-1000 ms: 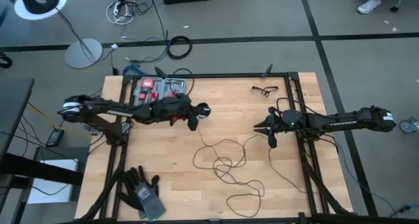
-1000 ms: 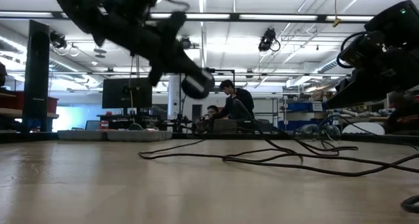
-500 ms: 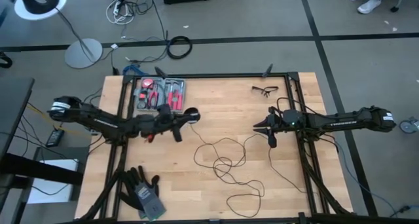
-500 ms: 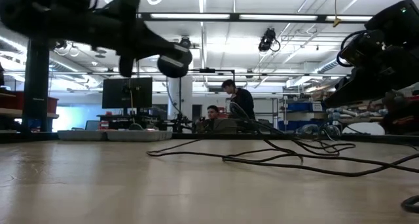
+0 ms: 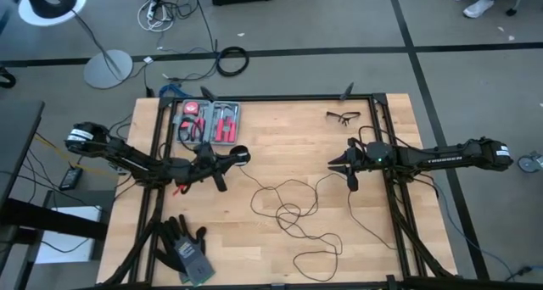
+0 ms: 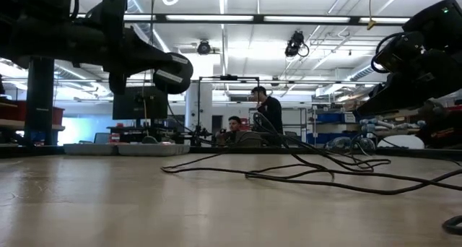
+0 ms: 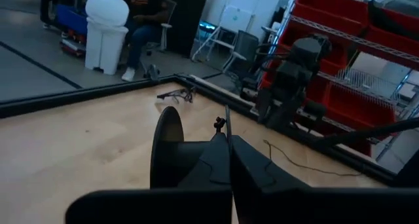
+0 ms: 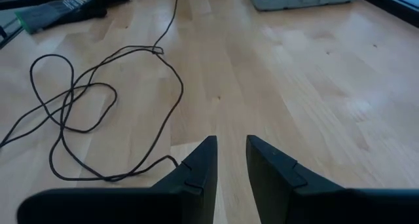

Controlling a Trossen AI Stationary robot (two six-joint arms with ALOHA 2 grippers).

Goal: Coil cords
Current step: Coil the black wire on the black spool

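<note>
Wooden tabletop (image 5: 288,137) carries my cord (image 5: 293,209), thin and limp in 1 loose tangle mid-table, light enough to snag, so its stiff puck (image 5: 241,158) is the sure hold. My left gripper (image 5: 226,160) is pinching that puck, now drawn leftward from 1 second ago; my right gripper (image 5: 344,164) hovers slightly parted.

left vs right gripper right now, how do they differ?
Left gripper is shut on the cord's round black puck; right gripper holds nothing, its fingers parted. Left is over the table's left-middle, near the tool tray; right is by the right edge, the loose cord lying below it. Both are lifted off the wood.
</note>
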